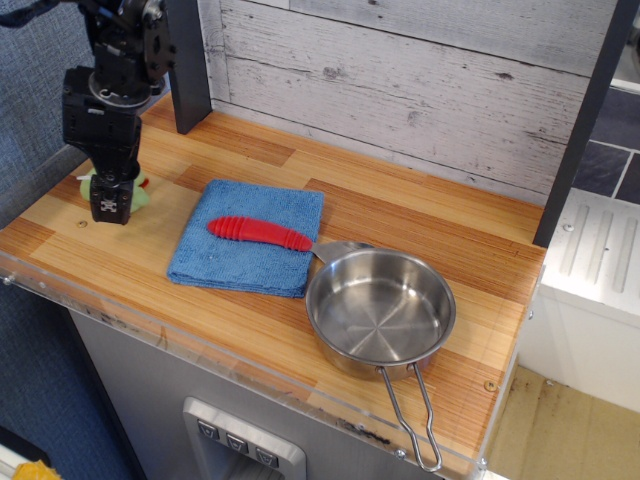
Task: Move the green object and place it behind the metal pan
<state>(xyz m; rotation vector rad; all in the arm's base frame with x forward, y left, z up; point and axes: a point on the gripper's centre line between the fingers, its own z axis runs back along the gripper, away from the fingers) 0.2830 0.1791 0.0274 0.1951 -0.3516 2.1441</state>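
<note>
The green object (141,193) lies at the far left of the wooden counter. Only slivers of it show on either side of my gripper. My gripper (109,207) points down and is lowered right over it, its black fingers hiding most of the plush. I cannot make out whether the jaws are open or closed. The metal pan (380,310) stands empty at the front right of the counter. Its wire handle (412,420) reaches out over the front edge.
A folded blue cloth (250,262) lies between the green object and the pan, with a red ribbed-handled utensil (258,233) on it. A black post (188,65) stands at the back left. A plank wall (420,90) runs behind the counter, with bare wood behind the pan.
</note>
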